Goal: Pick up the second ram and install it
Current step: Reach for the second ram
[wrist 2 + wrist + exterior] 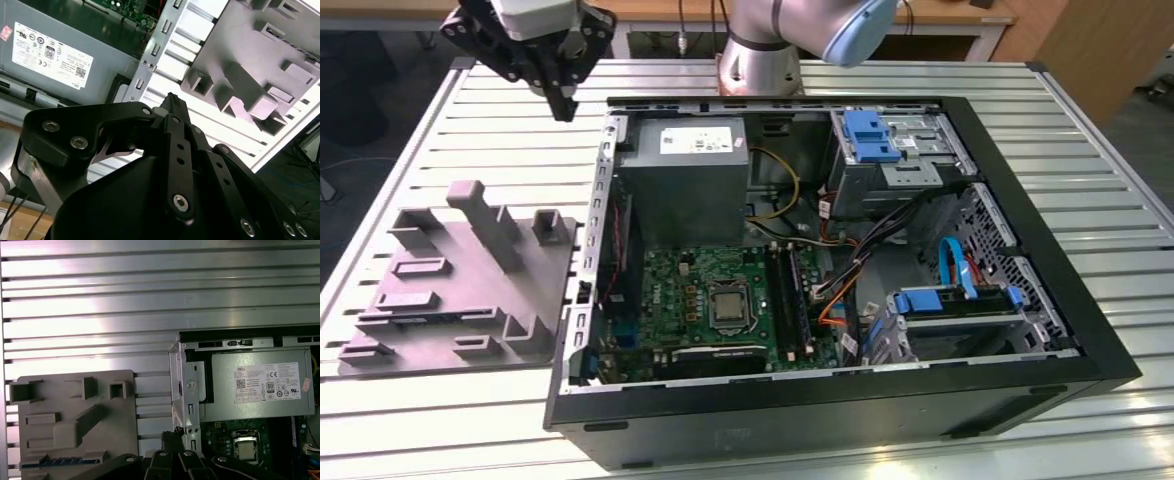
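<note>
Slatted metal table (454, 420): open computer case (787, 430), grey fixture (467, 270) just beside it. Gripper (564, 108) clenched, nothing seen between its fingers, above table near power supply (683, 180) corner. Second ram (438, 316) sits in fixture slot at edge farthest from gripper, well apart.

Our gripper (562, 108) is black. The surface (480, 140) under it is silver with long parallel ribs. Near the gripper we see a grey power supply (683, 195) with a white label (700, 140); farther from it, a green motherboard (700, 290) in a black case (854, 410).
</note>
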### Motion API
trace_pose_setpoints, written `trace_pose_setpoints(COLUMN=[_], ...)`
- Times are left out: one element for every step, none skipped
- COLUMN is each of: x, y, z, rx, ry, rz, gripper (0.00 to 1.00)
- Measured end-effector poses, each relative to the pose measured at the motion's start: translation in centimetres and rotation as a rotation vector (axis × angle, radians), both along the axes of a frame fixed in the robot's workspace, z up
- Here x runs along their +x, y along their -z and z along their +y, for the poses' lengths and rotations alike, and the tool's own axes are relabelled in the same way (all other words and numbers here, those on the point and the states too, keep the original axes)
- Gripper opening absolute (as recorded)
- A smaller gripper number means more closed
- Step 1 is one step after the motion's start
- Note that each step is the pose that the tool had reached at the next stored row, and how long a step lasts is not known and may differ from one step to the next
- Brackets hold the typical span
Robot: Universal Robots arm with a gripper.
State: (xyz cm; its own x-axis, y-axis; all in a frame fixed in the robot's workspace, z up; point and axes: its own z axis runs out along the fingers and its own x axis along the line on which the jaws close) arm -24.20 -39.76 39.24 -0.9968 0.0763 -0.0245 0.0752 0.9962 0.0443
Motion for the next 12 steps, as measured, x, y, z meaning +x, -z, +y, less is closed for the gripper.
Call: trace_pose_setpoints(x=[-0.3, -0.6, -1.0, -1.3, -1.6, -2.0, -2.3, -2.6, -2.9, -3.2, -3.6, -3.9], y=[0.01, 0.01, 0.02, 0.02, 0.02, 0.03, 0.04, 0.04, 0.05, 0.06, 0.06, 0.06], z=[0.01, 0.01, 0.02, 0.03, 0.03, 0.04, 0.04, 0.05, 0.05, 0.06, 0.06, 0.07], rx=[0.0000, 0.0000, 0.0000, 0.0000, -0.0001, 0.0000, 0.0000, 0.0000, 0.0000, 0.0000, 0.0000, -0.0001], ry=[0.000, 0.000, 0.000, 0.000, 0.000, 0.000, 0.000, 0.000, 0.000, 0.000, 0.000, 0.000], rz=[0.0000, 0.0000, 0.0000, 0.0000, 0.0001, 0.0001, 0.0001, 0.0000, 0.0000, 0.0000, 0.0000, 0.0001], gripper=[0.10, 0.10, 0.10, 0.10, 0.10, 0.10, 0.10, 0.10, 0.10, 0.10, 0.10, 0.10])
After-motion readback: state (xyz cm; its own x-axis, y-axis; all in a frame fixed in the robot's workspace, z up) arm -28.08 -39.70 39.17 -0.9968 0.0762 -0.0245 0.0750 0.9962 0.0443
